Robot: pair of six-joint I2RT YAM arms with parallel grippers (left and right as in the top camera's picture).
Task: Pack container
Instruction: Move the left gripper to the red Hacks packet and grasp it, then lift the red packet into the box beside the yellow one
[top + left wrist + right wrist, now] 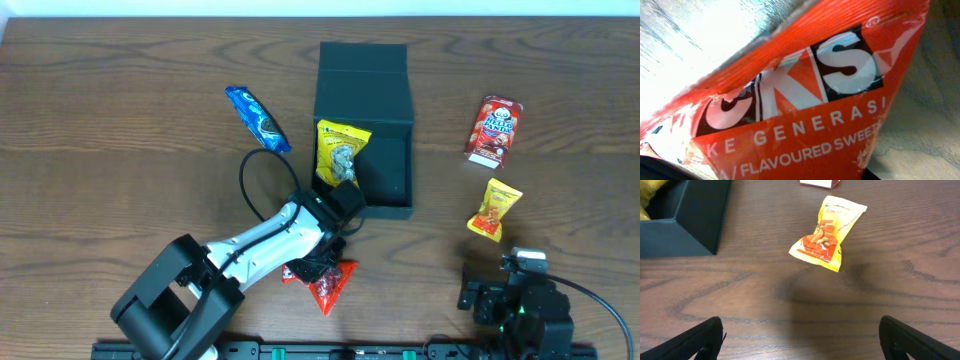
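The dark green container (388, 175) stands open at the table's middle, its flap lid (362, 68) raised at the back; its corner also shows in the right wrist view (687, 227). A yellow snack packet (339, 150) leans inside it on the left. My left gripper (322, 264) is down on a red snack packet (330, 287) in front of the container. That packet fills the left wrist view (805, 105) and hides the fingers, which are still closing on it. My right gripper (800, 342) is open and empty over bare table at the front right.
A blue packet (258, 118) lies left of the container. A red Hello Panda packet (493, 130) lies at the right. A yellow-orange packet (495, 208) lies below it, just ahead of my right gripper in the right wrist view (827, 232).
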